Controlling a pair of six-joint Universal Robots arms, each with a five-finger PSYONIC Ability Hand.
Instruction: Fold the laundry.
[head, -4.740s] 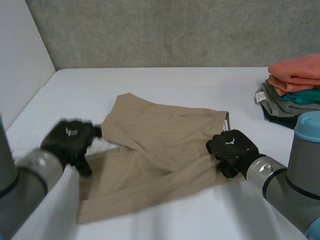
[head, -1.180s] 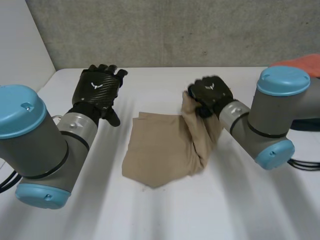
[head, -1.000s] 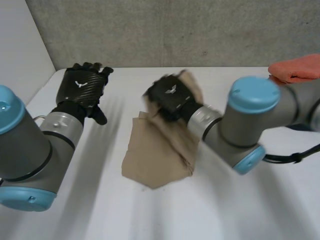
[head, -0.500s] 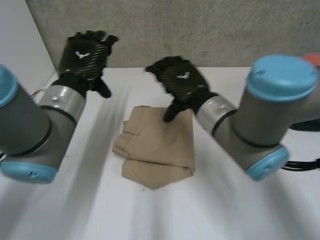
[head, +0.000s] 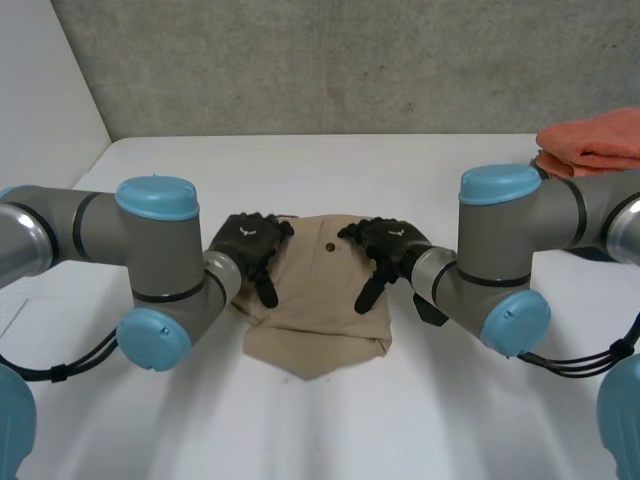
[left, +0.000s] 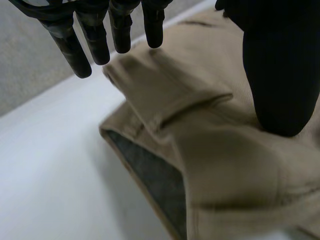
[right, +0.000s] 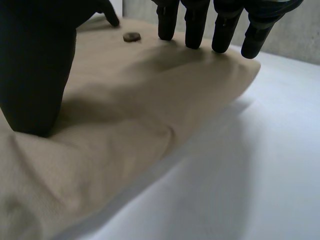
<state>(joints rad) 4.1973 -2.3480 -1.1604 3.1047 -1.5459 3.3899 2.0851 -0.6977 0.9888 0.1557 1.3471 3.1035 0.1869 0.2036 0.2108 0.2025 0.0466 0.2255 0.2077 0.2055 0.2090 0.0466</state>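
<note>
left hand (head: 250, 240), right hand (head: 385, 243): raised before, now down | fingers straight, pressing folded shorts (head: 318, 300)

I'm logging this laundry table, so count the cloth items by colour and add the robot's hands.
Tan shorts: 1
Orange cloth: 1
Dark cloth: at least 1
Black hands: 2, the left hand and the right hand, both pressing on the shorts
Total: at least 5

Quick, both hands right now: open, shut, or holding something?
The left hand: open, thumb pressing on the folded tan shorts, holding nothing.
The right hand: open, fingers and thumb pressing on the tan shorts.
</note>
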